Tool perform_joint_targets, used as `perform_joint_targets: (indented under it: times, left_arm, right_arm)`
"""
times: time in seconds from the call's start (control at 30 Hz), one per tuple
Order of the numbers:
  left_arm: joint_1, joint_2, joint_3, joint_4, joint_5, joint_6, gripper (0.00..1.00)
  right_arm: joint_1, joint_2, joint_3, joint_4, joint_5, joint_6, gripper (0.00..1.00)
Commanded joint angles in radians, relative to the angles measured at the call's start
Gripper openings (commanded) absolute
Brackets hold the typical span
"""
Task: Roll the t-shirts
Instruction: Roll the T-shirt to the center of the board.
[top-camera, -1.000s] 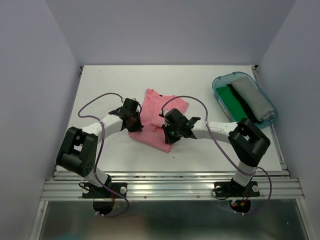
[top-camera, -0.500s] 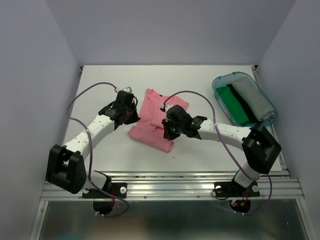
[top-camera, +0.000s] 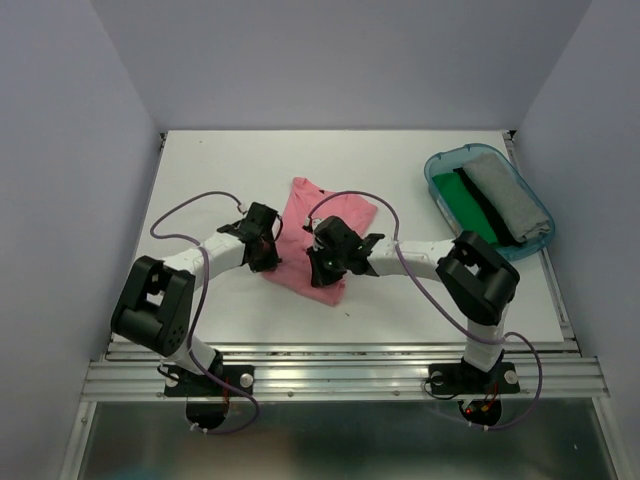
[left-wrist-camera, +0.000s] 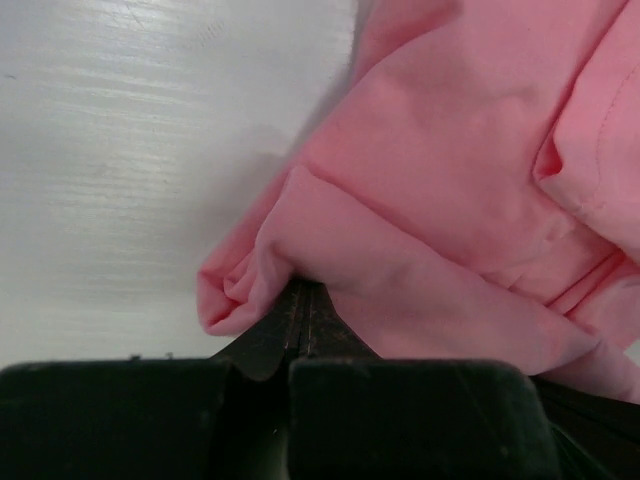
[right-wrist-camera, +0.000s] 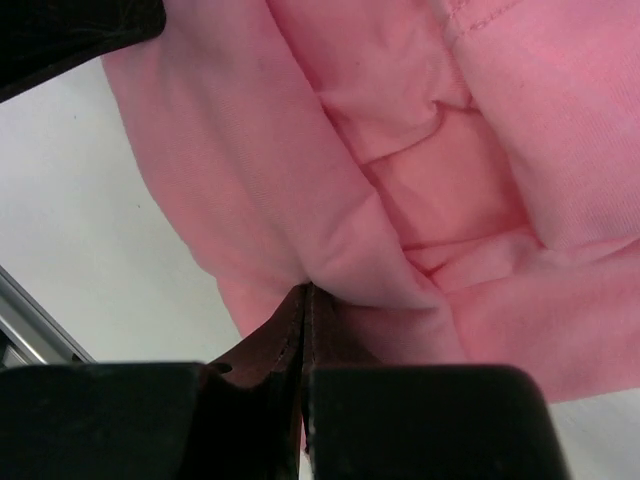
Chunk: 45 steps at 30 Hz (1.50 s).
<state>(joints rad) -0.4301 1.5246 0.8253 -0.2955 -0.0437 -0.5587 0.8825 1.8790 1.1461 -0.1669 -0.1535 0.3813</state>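
We see the salmon-pink t-shirt (top-camera: 322, 215) lying crumpled near the middle of the white worktop (top-camera: 200, 180), its neck end towards the far side and its near edge bunched up between the two arms. The left gripper (left-wrist-camera: 303, 303) sits at the shirt's near-left corner. In the left wrist view its jaws are pressed together, with a rounded fold of pink cloth pinched at their tips. Bare worktop lies to the left of that fold and the rest of the shirt spreads away to the right.

The right gripper (right-wrist-camera: 305, 298) is at the shirt's near-right edge, close beside the left one. Its jaws are likewise closed, and they clamp a thick fold of the same cloth. Creased layers and a stitched hem show beyond its tips, and a strip of worktop shows to the left. From above, both grippers lie low over the cloth, with purple cables looping over each arm.

Well apart, at the far right of the worktop, stands a translucent teal tub (top-camera: 437, 166). Inside it a green cloth (top-camera: 468, 207) lies on the left and a grey cloth (top-camera: 502, 195) on the right, side by side, with a dark strip between them. We cannot tell what that strip is.
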Motion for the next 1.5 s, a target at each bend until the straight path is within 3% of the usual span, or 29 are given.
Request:
perform_joint_targets:
  times: [0.0,0.13,0.2,0.47,0.5,0.6,0.7,0.8,1.07,1.17,1.27,1.3,1.37,1.4,1.47]
  left_arm:
    - [0.007,0.037,-0.008,0.016,-0.061,-0.012,0.00]
    - [0.007,-0.039,0.044,-0.052,-0.074,0.002,0.00]
    - [0.008,-0.088,0.081,-0.100,-0.099,0.011,0.00]
    - [0.091,-0.242,0.290,-0.306,-0.137,0.077,0.00]
    - [0.114,-0.260,0.293,-0.306,-0.113,0.082,0.00]
    - [0.227,-0.308,0.268,-0.272,-0.068,0.083,0.00]
    - [0.306,-0.351,0.238,-0.238,-0.028,0.074,0.01]
    - [0.343,-0.369,0.232,-0.238,-0.033,0.077,0.02]
    - [0.378,-0.385,0.199,-0.217,-0.001,0.086,0.11]
    - [0.379,-0.383,0.189,-0.205,0.015,0.082,0.11]
    - [0.380,-0.380,0.184,-0.200,0.022,0.080,0.11]
    - [0.379,-0.380,0.184,-0.200,0.024,0.080,0.11]
    - [0.379,-0.380,0.184,-0.200,0.022,0.080,0.11]
    - [0.379,-0.380,0.181,-0.200,0.024,0.080,0.11]
    - [0.381,-0.380,0.178,-0.198,0.024,0.080,0.11]
  right_arm:
    - [0.007,0.011,0.001,-0.014,0.051,-0.031,0.01]
    - [0.016,-0.069,0.006,-0.022,0.026,-0.077,0.02]
    - [0.016,-0.118,0.015,-0.039,0.051,-0.090,0.07]
    - [0.117,-0.159,0.079,-0.074,0.261,-0.217,0.51]
    - [0.134,-0.152,0.087,-0.072,0.288,-0.238,0.62]
    - [0.223,-0.118,0.101,-0.053,0.395,-0.358,0.75]
    - [0.289,-0.062,0.125,-0.029,0.533,-0.461,0.78]
    - [0.322,0.011,0.162,-0.031,0.623,-0.512,0.78]
    - [0.331,0.106,0.155,0.015,0.686,-0.526,0.75]
    - [0.331,0.144,0.136,0.050,0.741,-0.527,0.69]
    - [0.331,0.164,0.107,0.105,0.759,-0.532,0.53]
    - [0.331,0.169,0.103,0.125,0.764,-0.532,0.41]
    - [0.331,0.169,0.096,0.141,0.759,-0.532,0.29]
    - [0.331,0.167,0.096,0.147,0.749,-0.532,0.17]
    - [0.331,0.160,0.101,0.152,0.735,-0.530,0.09]
